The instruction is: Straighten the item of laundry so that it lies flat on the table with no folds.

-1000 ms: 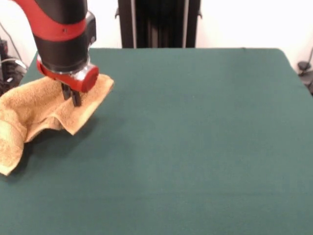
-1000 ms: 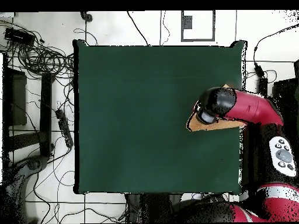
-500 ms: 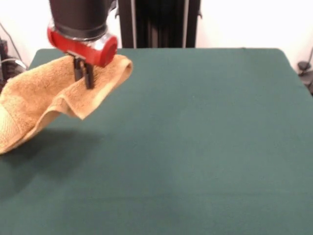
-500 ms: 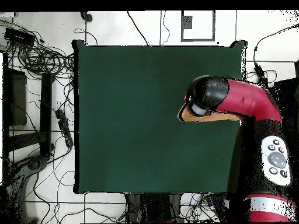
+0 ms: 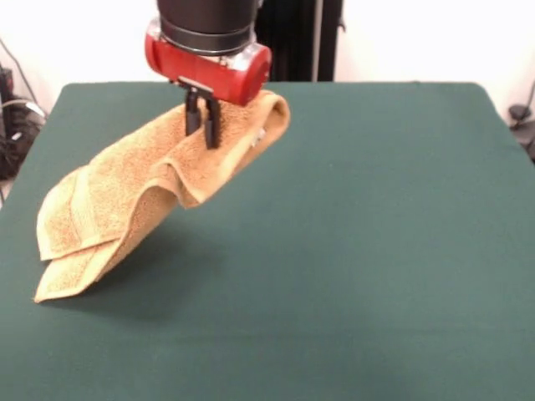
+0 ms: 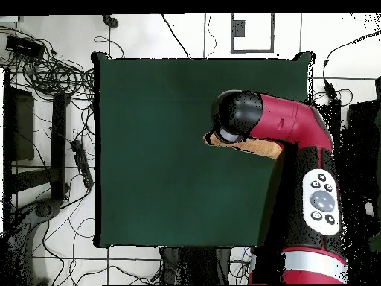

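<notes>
Orange-tan terry hand towel (image 5: pixel 150 188) is pinched near its upper edge by the gripper (image 5: pixel 203 125), fingers closed on it; the cloth trails toward seven o'clock onto the green table (image 5: pixel 376 234). Overhead, only a strip of towel (image 6: pixel 257 147) is seen at the arm's five o'clock.

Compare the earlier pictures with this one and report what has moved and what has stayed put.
The gripper, still shut on the towel, has carried it up and away from the table's edge toward the middle; in the front view that is rightward. More of the towel now hangs in the air, doubled over, and its trailing end has been dragged in from the edge. The green table is unchanged, and the grip has not been released.
</notes>
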Motion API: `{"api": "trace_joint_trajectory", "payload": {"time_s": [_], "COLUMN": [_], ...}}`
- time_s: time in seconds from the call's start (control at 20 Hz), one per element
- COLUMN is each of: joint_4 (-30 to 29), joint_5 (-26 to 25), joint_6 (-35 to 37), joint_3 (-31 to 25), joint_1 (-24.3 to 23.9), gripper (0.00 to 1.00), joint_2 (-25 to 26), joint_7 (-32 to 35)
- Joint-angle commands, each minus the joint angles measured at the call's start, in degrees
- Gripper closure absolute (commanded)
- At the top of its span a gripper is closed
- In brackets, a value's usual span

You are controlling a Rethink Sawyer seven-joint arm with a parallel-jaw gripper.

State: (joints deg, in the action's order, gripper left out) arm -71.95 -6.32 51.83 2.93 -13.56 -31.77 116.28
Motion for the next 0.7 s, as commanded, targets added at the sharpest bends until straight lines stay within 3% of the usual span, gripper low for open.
{"api": "trace_joint_trajectory", "payload": {"time_s": [0.05,0.5,0.7], "joint_4": [-8.82,-12.91,-13.46], "joint_5": [4.76,9.04,9.04], "joint_6": [-7.99,-18.19,-20.00], "joint_3": [0.72,-2.04,-4.29], "joint_1": [3.10,0.94,-1.53], "gripper": [1.00,1.00,1.00], "joint_2": [2.62,5.55,7.09], "joint_7": [21.47,21.25,15.86]}}
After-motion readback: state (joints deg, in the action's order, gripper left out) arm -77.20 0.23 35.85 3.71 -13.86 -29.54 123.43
